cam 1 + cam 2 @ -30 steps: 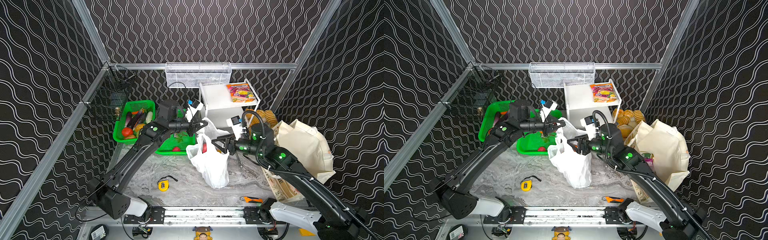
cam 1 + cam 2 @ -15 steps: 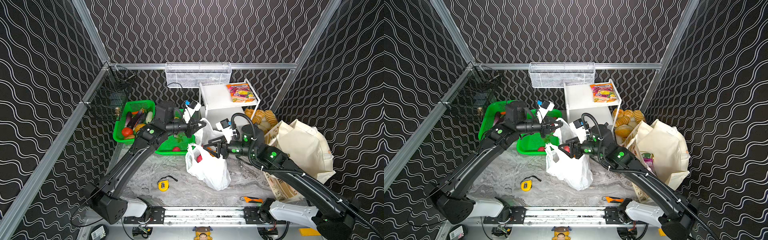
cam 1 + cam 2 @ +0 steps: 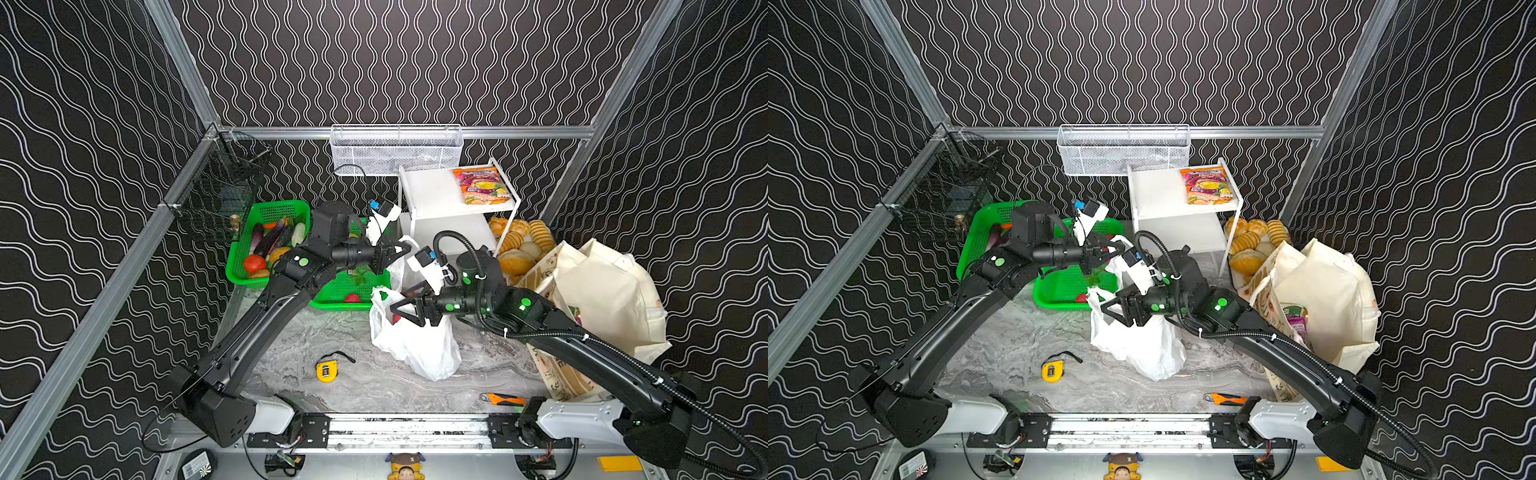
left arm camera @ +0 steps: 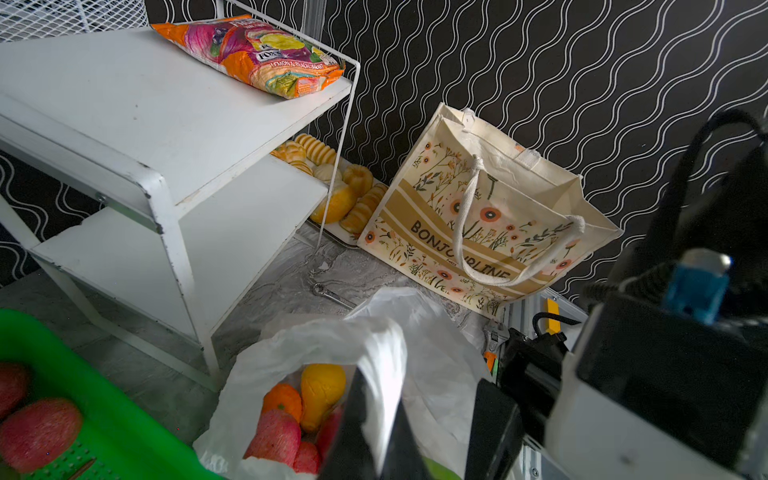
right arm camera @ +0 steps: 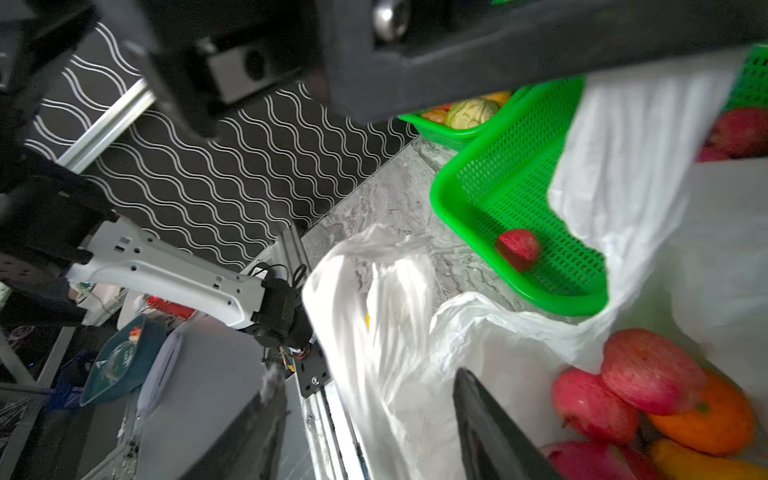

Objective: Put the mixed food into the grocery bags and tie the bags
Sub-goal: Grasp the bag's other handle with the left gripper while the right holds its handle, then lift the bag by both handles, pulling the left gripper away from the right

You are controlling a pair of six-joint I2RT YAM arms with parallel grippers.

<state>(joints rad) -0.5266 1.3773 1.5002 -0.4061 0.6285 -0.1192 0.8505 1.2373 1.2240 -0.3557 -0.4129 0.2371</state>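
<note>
The left hand (image 3: pixel 398 250) is clamped tight on one handle of the white plastic bag (image 3: pixel 419 349). It holds that strip of plastic up above the worktop (image 3: pixel 299 345), while the bag's body slumps on the surface below the hand. In the left wrist view the thin white strip runs out from between its closed fingers (image 4: pixel 359 430).

The right hand (image 3: pixel 400 309) sits near the left hand and lower, at the bag's mouth, with its jaws standing apart. In the right wrist view one finger (image 5: pixel 490 428) reaches over the mouth and the other is a blur outside it. A loose fold of the bag lies between them; whether either finger touches the plastic cannot be told.

Just under the right hand, inside the bag, lie several red fruits (image 5: pixel 652 370), an orange fruit (image 5: pixel 706 419) and a yellow fruit (image 4: pixel 322 386).

Past the right hand's fingertips, and below the left hand, stands a green basket (image 5: pixel 498 195) with several red fruits (image 5: pixel 518 249) in it.

The cloth tote (image 3: pixel 602 291) stands upright behind the right hand, beside that arm and well apart from both hands. The FOX'S packet (image 4: pixel 257 54) lies flat on top of the white shelf (image 4: pixel 124 104), ahead of the left hand and above it.
</note>
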